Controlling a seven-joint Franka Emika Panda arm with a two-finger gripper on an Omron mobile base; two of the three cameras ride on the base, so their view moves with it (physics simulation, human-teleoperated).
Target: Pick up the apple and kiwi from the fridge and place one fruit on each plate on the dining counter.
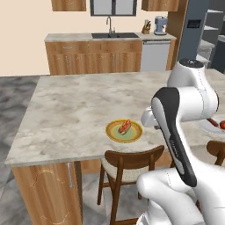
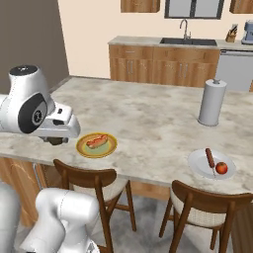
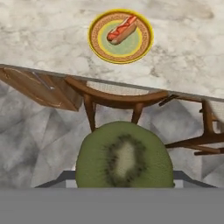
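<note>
I am clamping my gripper (image 3: 124,186) on the kiwi (image 3: 124,156), which is sitting between my jaws with its green cut face and pale core turned toward the hand camera. I am holding it over a wooden chair (image 3: 118,99), just off the edge of the dining counter (image 1: 79,110). Beyond that edge the yellow-rimmed plate (image 3: 98,50) is carrying a hot dog (image 3: 122,29). Well apart, the white plate (image 2: 197,165) is bearing the apple (image 2: 222,168) beside a sausage stick (image 2: 210,158), with a paper towel roll (image 2: 212,103) farther back.
</note>
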